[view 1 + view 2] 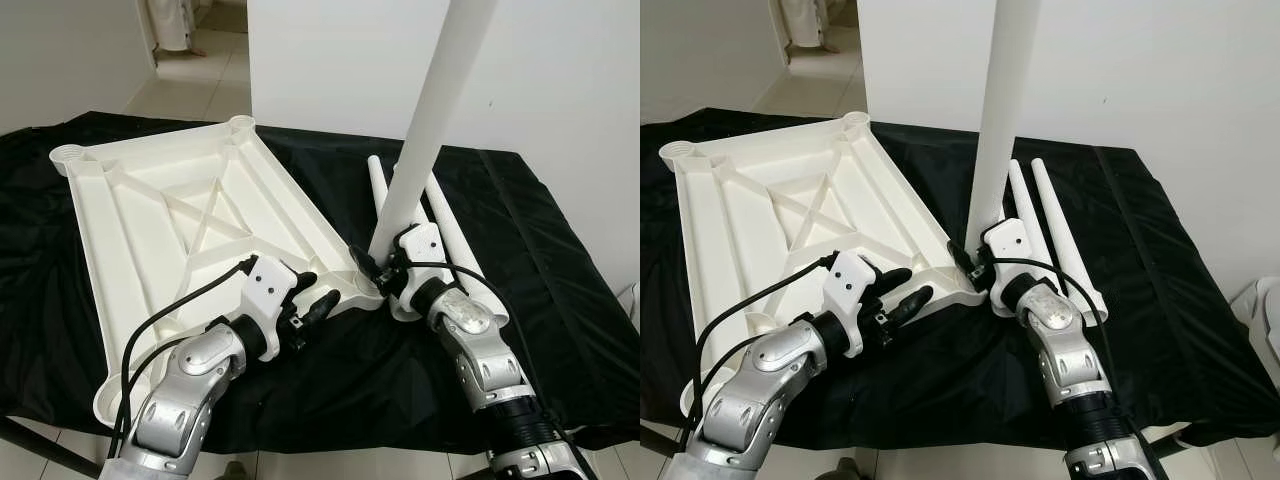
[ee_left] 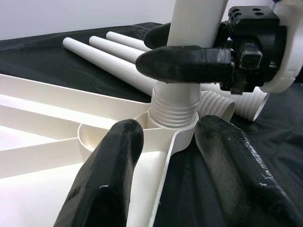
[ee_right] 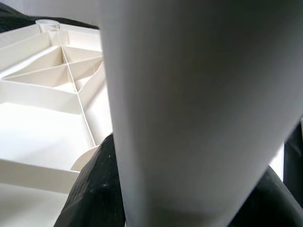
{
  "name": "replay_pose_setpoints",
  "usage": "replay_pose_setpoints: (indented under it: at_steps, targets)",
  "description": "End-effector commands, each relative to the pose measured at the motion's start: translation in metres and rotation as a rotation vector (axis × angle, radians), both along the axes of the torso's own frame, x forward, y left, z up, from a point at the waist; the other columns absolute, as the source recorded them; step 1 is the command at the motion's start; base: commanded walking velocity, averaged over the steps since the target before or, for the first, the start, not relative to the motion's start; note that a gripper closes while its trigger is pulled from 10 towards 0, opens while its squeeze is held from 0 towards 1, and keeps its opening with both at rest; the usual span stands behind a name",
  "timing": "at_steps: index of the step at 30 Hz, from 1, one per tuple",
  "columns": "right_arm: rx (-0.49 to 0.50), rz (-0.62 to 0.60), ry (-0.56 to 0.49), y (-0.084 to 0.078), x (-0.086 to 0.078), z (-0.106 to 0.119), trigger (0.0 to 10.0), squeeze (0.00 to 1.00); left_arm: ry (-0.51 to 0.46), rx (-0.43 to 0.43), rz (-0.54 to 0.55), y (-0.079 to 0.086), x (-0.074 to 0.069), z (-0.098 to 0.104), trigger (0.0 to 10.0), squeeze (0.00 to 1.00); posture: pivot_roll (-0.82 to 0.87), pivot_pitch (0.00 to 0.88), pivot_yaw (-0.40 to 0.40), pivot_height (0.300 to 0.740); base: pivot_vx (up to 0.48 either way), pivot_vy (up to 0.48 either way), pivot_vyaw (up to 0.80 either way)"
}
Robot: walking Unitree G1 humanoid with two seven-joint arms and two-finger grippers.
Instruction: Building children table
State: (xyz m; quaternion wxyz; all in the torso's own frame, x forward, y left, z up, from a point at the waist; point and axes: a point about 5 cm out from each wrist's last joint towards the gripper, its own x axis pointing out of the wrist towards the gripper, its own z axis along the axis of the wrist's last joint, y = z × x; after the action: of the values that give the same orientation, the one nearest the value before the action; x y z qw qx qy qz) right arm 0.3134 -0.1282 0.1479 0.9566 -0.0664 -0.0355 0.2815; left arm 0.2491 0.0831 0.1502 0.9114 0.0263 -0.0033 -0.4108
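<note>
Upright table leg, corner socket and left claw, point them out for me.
upright table leg (image 1: 430, 120), left eye view, mid-shaft.
corner socket (image 2: 182, 135), left wrist view, its rim.
left claw (image 1: 902, 290), right eye view, between fingertips.

A table draped in a wrinkled black cloth carries everything here. On the cloth lies a white plastic tabletop, turned underside up so its ribs and crossed braces face the ceiling, with round sockets at its corners. It sits at an angle toward the robot's left. Just to its right, spare white legs lie flat on the cloth, side by side but a little apart, their threaded ends nearest the robot.
</note>
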Motion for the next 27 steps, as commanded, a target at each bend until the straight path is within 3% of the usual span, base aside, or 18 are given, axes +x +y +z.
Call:
replay_pose_setpoints:
  at_steps: [1, 11, 19, 27]
  targets:
    - [-0.001, -0.034, 0.105, -0.008, 0.000, -0.019, 10.0, 0.00, 0.000, 0.000, 0.009, -0.001, -0.001, 0.002, 10.0, 0.00, 0.10, 0.018, -0.043, 0.740, 0.000, 0.000, 0.00]
    - [0.143, -0.093, 0.205, -0.012, 0.012, -0.019, 10.0, 0.00, -0.005, -0.002, 0.005, -0.002, 0.000, 0.004, 10.0, 0.00, 0.10, 0.014, -0.046, 0.740, 0.000, 0.000, 0.00]
    - [0.220, -0.155, 0.259, -0.012, 0.012, -0.026, 10.0, 0.00, -0.008, -0.007, 0.003, -0.002, -0.001, 0.005, 10.0, 0.00, 0.11, 0.010, -0.049, 0.740, 0.000, 0.000, 0.00]
    - [0.232, -0.187, 0.208, -0.015, 0.006, -0.029, 10.0, 0.00, -0.007, -0.005, 0.004, -0.002, -0.002, 0.005, 10.0, 0.00, 0.11, 0.012, -0.047, 0.740, 0.000, 0.000, 0.00]
